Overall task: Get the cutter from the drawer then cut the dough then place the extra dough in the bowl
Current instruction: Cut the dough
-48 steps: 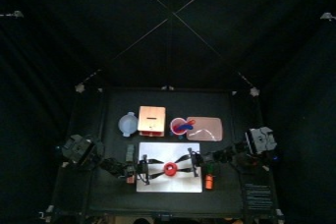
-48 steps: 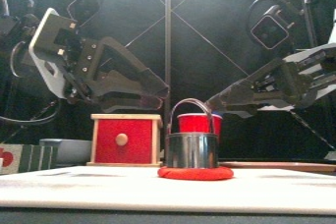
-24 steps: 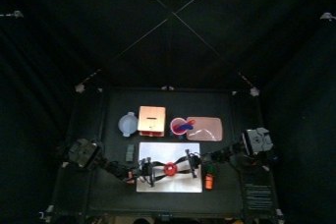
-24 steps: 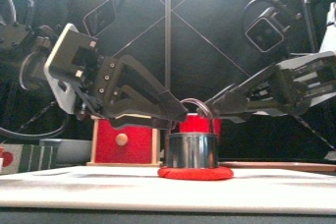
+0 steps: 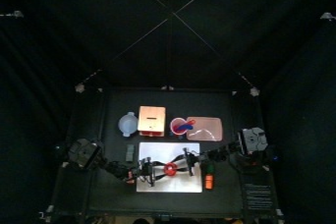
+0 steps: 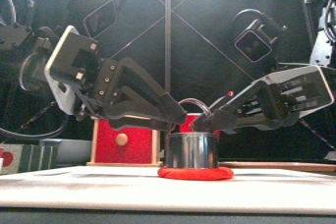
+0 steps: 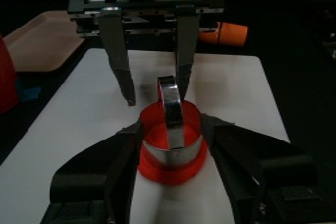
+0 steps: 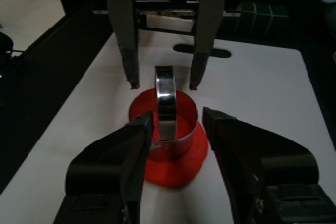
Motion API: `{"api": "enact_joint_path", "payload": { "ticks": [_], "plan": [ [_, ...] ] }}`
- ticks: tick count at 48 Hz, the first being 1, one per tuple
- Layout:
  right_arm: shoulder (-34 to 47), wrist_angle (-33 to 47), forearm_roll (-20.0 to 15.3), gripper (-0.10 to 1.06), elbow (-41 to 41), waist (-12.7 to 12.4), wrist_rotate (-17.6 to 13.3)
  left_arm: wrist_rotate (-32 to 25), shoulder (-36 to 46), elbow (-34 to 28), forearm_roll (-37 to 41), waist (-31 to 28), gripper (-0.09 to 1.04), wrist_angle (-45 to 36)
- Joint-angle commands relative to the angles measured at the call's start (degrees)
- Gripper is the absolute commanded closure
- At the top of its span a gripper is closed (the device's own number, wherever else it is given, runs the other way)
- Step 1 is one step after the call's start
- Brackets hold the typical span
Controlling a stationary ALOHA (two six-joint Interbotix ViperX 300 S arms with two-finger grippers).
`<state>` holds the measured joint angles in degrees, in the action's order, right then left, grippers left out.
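Evidently the cutting step is in hand. At left, the left gripper [image 6: 171, 123] spreads its fingers on either side of the cutter [image 6: 196, 150], holding nothing. At centre, the cutter stands upright on the red dough [image 6: 196, 173] on the white cutting board [image 6: 79, 183]. At right, the right gripper [image 6: 214, 120], likewise open and empty, flanks the flat metal handle [image 7: 168, 92]. Next, probably: a level downward press, then moving the outer dough to the bowl [image 5: 128, 123].

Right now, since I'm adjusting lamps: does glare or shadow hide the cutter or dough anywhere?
Top view: the white cutting board is the one bright patch; the cutter barely shows. Front view: the cutter's metal shows soft highlights, the dough is evenly lit. Wrist views: the dough's red reflects on the cutter wall.
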<state>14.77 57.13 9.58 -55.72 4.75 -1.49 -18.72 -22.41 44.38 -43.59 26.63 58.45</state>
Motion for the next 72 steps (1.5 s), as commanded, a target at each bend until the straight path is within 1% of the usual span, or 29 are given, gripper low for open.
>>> {"api": "enact_joint_path", "payload": {
  "ticks": [1, 8, 13, 21, 26, 30, 34, 40, 45, 48, 56, 62, 72],
  "plan": [
    [-1.76, 0.00, -0.44, 0.16, 0.70, 0.62, 0.00, -0.79, 1.49, -0.62, 0.00, -0.53, 0.09, -0.62],
    [-2.64, -0.35, -0.53, 0.16, 0.79, 1.58, -0.53, -0.97, 1.58, -1.67, 0.00, -0.70, 0.09, -0.88],
    [-3.60, -1.67, -0.53, 0.16, 1.05, 2.02, -0.18, -0.97, 1.49, -2.11, 0.00, -0.79, 0.09, -1.14],
    [-4.04, -4.57, -2.29, 0.16, 2.11, 2.81, -0.18, -0.97, 1.58, -2.37, 0.00, -1.32, 0.09, -3.69],
    [-4.04, -5.36, -2.02, 0.17, 2.20, 2.99, 0.26, -0.97, 1.58, -2.46, 0.09, -1.41, 0.15, -3.87],
    [-4.13, -5.36, -1.93, 0.19, 1.85, 3.25, 0.26, -0.97, 1.58, -2.46, 0.18, -1.49, 0.23, -4.04],
    [-4.13, -5.45, -1.85, 0.25, 1.41, 3.52, 0.35, -0.97, 1.67, -2.46, 0.18, -1.41, 0.27, -4.66],
    [-3.69, -5.45, -1.41, 0.44, 1.23, 3.43, 0.53, -1.05, 1.58, -2.37, 0.00, -2.02, 0.28, -4.75],
    [-3.34, -5.62, -1.41, 0.54, 1.05, 3.25, 0.44, -1.05, 1.49, -2.37, -0.18, -2.99, 0.29, -5.45],
    [-3.34, -5.80, -1.41, 0.56, 1.05, 3.16, 0.35, -1.05, 1.23, -2.37, 0.00, -3.16, 0.31, -6.77],
    [-2.02, -7.47, -2.11, 0.56, 0.97, 3.16, 0.00, -0.97, 0.35, -2.11, 0.00, -3.25, 0.38, -10.72],
    [0.79, -7.47, -4.48, 0.56, 1.05, 3.16, 0.00, -0.26, -2.11, -2.55, -0.35, -2.55, 0.39, -15.03],
    [6.06, -7.47, -9.32, 0.56, 1.32, 3.43, -0.26, 0.62, -6.06, -3.43, -3.25, -1.76, 0.39, -17.14]
  ]
}}
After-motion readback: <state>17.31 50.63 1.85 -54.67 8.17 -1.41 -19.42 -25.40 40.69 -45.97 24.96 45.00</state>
